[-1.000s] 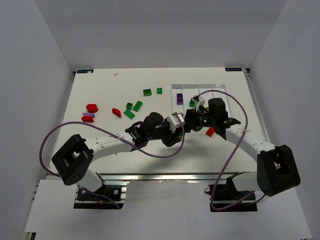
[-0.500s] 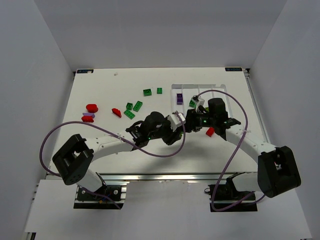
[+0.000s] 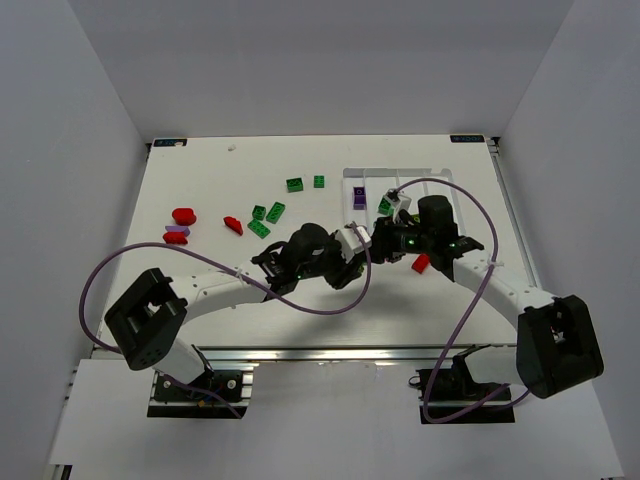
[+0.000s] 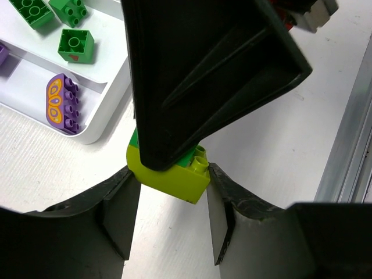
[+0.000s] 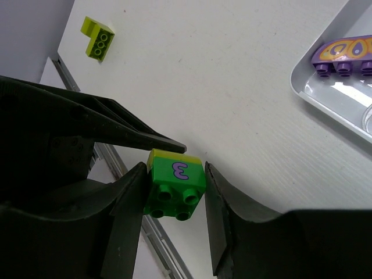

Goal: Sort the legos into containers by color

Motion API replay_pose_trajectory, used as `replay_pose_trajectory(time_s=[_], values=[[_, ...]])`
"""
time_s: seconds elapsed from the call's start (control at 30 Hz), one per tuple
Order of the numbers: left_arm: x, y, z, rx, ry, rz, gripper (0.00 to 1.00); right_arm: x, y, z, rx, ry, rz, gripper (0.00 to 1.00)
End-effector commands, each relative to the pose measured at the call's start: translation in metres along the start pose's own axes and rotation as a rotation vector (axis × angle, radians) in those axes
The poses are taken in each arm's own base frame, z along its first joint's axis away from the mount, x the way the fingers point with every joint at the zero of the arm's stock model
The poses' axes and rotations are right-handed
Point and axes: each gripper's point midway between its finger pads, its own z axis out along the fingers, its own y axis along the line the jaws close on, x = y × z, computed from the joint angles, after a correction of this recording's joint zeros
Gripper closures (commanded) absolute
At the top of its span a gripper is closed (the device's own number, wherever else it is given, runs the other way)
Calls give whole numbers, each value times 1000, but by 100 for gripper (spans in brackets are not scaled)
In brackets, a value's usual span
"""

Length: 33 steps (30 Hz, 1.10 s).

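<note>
Left claw (image 4: 170, 189) pinched a glossy studded yellow-green brick (image 4: 168, 177); right claw (image 5: 174, 174) clasped the square green brick (image 5: 174, 195) joined to it (purple "3"-like print).

Right end effector (image 5: 174, 167) apparently clamps green brick (image 5: 176, 185) joined to yellow-green brick (image 5: 173, 154).

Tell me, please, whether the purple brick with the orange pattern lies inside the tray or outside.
Inside: that purple brick lies in the tray, within its raised rim.

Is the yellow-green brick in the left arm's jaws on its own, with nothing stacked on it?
No, the left wrist view shows a green brick pressed onto the studs of the yellow-green brick.
</note>
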Motion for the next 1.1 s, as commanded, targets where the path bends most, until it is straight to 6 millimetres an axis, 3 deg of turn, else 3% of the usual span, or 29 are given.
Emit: replay_pose_trajectory(time_s=[0.0, 0.27, 0.67, 0.87, 1.07], values=[[-4, 21, -8, -71, 2, 0, 62, -14, 8, -9, -25, -46, -67, 77], [2, 30, -13, -97, 9, -11, 63, -18, 9, -12, -26, -57, -73, 78], [2, 29, -10, -85, 6, -17, 63, -23, -1, -14, 25, -75, -82, 79], [2, 30, -4, -83, 8, -24, 63, -42, -22, -30, 168, -149, -100, 79], [-9, 30, 10, -62, -13, -38, 63, -69, -64, -58, 395, -257, -114, 80]])
